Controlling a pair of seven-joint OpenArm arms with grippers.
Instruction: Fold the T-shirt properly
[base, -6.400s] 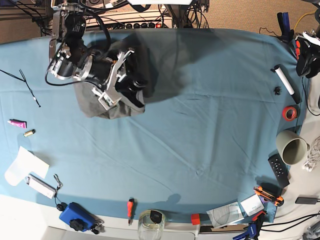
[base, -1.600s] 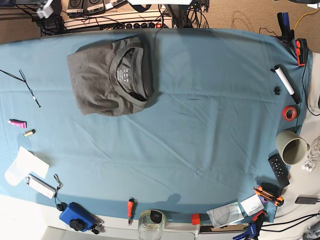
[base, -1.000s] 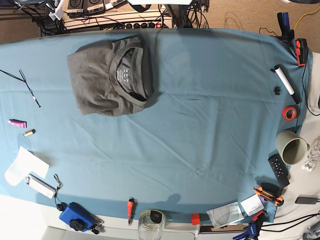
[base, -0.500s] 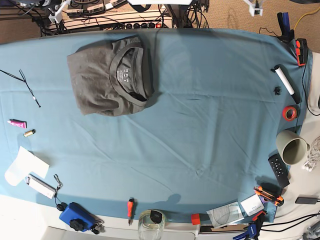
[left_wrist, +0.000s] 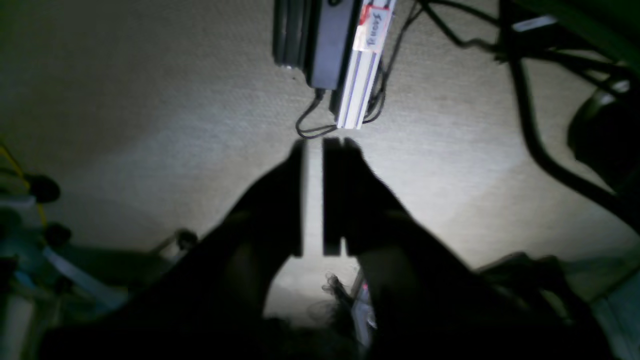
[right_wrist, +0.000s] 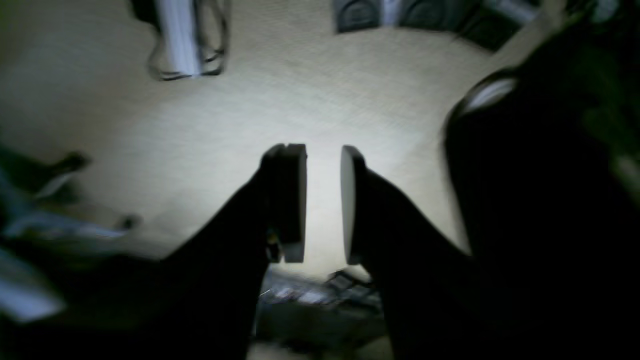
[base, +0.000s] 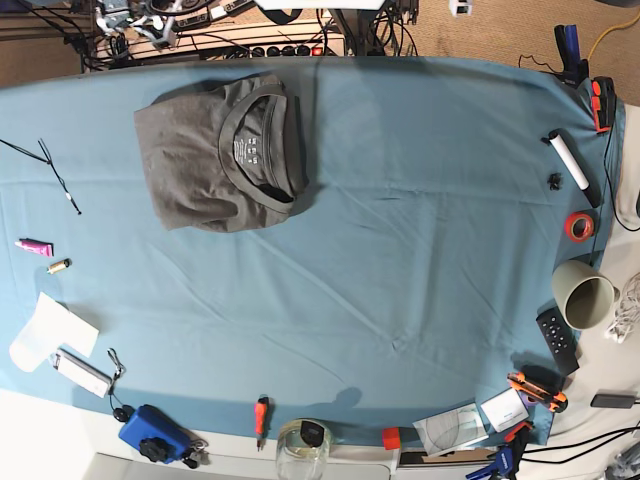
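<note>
The teal tablecloth (base: 400, 250) fills most of the base view, and the T-shirt (base: 195, 160) lies on it near the far left corner. The T-shirt is folded into a compact, roughly square bundle, dark grey and wrinkled, with the round collar (base: 262, 150) facing up on its right side and a small printed label showing inside the neck. Nothing touches it.

Only the base view shows the T-shirt and the tablecloth, along with small items along the edges: a grey cup (base: 585, 295), a red tape roll (base: 578, 226) and a blue case (base: 150, 432). The two wrist views look down at beige carpet floor (left_wrist: 150, 100) with cables and dark equipment, and neither shows the cloth.

The left gripper (left_wrist: 312, 197) appears as a dark silhouette, its fingers a narrow slit apart with nothing between them. The right gripper (right_wrist: 323, 202) has its fingers parted by a somewhat wider gap, also empty.
</note>
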